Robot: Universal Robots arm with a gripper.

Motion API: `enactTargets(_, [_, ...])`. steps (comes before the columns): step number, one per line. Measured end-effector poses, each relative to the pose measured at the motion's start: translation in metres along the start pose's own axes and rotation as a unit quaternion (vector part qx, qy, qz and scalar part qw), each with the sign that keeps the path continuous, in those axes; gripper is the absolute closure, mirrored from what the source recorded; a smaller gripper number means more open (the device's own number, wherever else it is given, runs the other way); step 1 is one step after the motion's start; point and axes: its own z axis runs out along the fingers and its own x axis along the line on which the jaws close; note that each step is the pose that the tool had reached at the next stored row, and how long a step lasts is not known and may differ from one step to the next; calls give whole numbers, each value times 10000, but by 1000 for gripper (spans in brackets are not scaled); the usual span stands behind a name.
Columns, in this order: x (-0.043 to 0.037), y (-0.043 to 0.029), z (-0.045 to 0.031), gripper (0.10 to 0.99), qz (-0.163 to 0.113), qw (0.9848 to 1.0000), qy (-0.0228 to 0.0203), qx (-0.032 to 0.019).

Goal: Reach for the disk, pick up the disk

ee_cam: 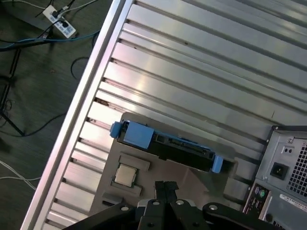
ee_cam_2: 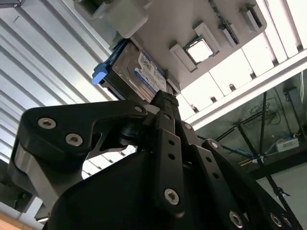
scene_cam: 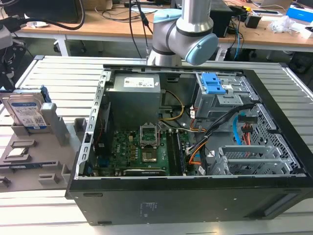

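At the exterior view's far left the disk [scene_cam: 27, 110] stands on edge in a slot of a grey tray [scene_cam: 49, 159], its white-and-blue label facing the camera, with a chip [scene_cam: 17, 152] lying flat on the tray just in front of it. The tray rests on the slatted bench [scene_cam: 58, 73], touching an open computer case [scene_cam: 195, 196] to its right. The arm [scene_cam: 186, 29] rises behind the case, and a blue latch [scene_cam: 212, 83] sits on the drive cage further right. The first wrist view shows the disk [ee_cam: 165, 146] from above, edge-on, its blue frame ends sticking out, the chip [ee_cam: 125, 175] beside it, and the case's rear sockets. The hand [ee_cam: 165, 184] points towards the disk with its fingers together, empty and clear of it. The second wrist view looks past the hand [ee_cam_2: 165, 98] at the disk's [ee_cam_2: 139, 72] label.
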Motion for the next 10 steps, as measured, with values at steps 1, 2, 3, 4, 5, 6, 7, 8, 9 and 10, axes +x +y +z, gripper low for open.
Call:
enactTargets(1, [0, 0, 0, 980, -116, 9999, 4, 0])
enactTargets(2, [0, 0, 0, 980, -212, 9998, 8, 0])
enactTargets(3, [0, 0, 0, 980, -293, 9996, 11, 0])
enactTargets(4, [0, 0, 0, 980, -359, 9994, 13, 0])
enactTargets(5, [0, 0, 0, 980, -443, 9990, 17, 0])
enactTargets(6, [0, 0, 0, 980, -519, 9986, 20, 0])
enactTargets(7, [0, 0, 0, 980, -636, 9980, 24, 0])
enactTargets(8, [0, 0, 0, 980, -701, 9975, 26, 0])
enactTargets(9, [0, 0, 0, 980, -757, 9971, 29, 0])
enactTargets(10, [0, 0, 0, 980, -838, 9965, 32, 0])
